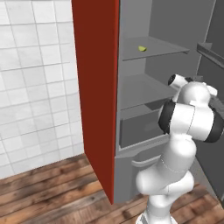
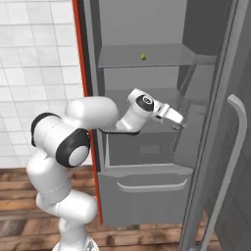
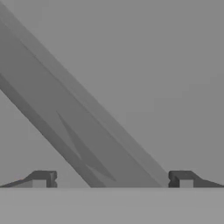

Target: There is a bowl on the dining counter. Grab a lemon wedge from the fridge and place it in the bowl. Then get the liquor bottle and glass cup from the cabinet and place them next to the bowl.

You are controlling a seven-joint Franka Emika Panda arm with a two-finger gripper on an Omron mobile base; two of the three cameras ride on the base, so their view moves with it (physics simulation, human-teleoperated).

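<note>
The end effector (image 2: pixel 180 122) is hanging wide open and empty inside the opened fridge (image 2: pixel 147 196), level with the middle shelf, likely pushing the door wider open from its inner side before going for the lemon wedge (image 2: pixel 143 57) sitting farther back on the upper shelf (image 2: pixel 122 59); no readable writing is showing anywhere

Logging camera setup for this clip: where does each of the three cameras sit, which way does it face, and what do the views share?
Left base view: behind the arm to its left, facing the open fridge; the white arm rises lower right.
Right base view: behind the arm to its right, facing the same fridge; the arm enters from the left, the claw reaching inside below the upper shelf.
Hand view: on the hand, looking along the open claw at grey fridge surfaces; both fingertips show.
Shared: both base views show the lemon wedge on the upper shelf.
</note>
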